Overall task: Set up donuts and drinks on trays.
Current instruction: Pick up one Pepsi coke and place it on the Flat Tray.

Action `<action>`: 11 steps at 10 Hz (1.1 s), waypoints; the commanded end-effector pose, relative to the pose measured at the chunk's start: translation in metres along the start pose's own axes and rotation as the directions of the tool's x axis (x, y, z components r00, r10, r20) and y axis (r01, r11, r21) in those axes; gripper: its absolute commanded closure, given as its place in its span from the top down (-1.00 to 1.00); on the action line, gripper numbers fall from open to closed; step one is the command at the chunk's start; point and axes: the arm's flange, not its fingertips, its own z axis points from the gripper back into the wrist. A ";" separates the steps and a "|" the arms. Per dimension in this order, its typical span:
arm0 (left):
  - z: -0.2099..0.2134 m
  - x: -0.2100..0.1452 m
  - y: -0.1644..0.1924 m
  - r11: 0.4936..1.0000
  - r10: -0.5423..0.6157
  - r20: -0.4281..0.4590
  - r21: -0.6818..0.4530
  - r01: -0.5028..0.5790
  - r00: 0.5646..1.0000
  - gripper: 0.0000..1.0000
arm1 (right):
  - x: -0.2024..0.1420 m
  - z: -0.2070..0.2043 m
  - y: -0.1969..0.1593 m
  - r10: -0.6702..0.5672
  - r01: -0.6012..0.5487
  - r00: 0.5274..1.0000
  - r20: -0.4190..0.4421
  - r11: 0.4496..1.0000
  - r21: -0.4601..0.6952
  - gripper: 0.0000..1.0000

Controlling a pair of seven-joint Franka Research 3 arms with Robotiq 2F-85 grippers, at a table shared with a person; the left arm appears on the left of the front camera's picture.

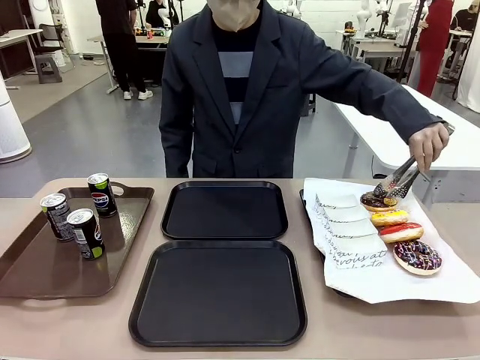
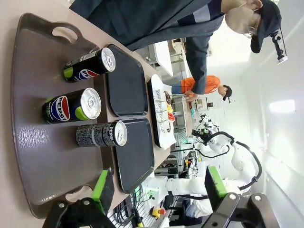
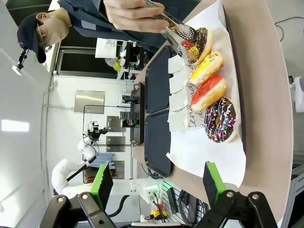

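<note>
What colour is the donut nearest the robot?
The donut is chocolate with coloured sprinkles; best in the right wrist view.

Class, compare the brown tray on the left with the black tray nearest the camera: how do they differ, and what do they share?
Colour: the brown tray is brown, the near black tray black. Load: the brown tray carries three cans, the black tray none. Handles: the brown tray has cut-out handles, the black tray none. Both are rimmed rectangles lying flat.

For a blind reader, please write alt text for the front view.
A person's hand holds tongs at the farthest of four donuts, on white paper at right. Two empty black trays lie in the middle; three soda cans stand on a brown tray at left.
</note>
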 end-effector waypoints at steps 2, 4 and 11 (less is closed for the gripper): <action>-0.013 0.012 -0.035 0.976 -0.019 -0.063 0.216 0.032 0.998 1.00 | 0.000 0.000 0.003 0.007 -0.007 1.000 0.004 1.000 0.007 1.00; -0.034 0.028 -0.080 0.905 -0.014 -0.181 0.417 0.089 0.983 1.00 | 0.000 0.000 0.003 0.007 -0.007 1.000 0.004 1.000 0.007 1.00; -0.205 0.012 -0.154 0.510 0.069 -0.358 0.815 0.276 0.931 1.00 | 0.000 0.000 0.003 0.007 -0.007 1.000 0.004 1.000 0.007 1.00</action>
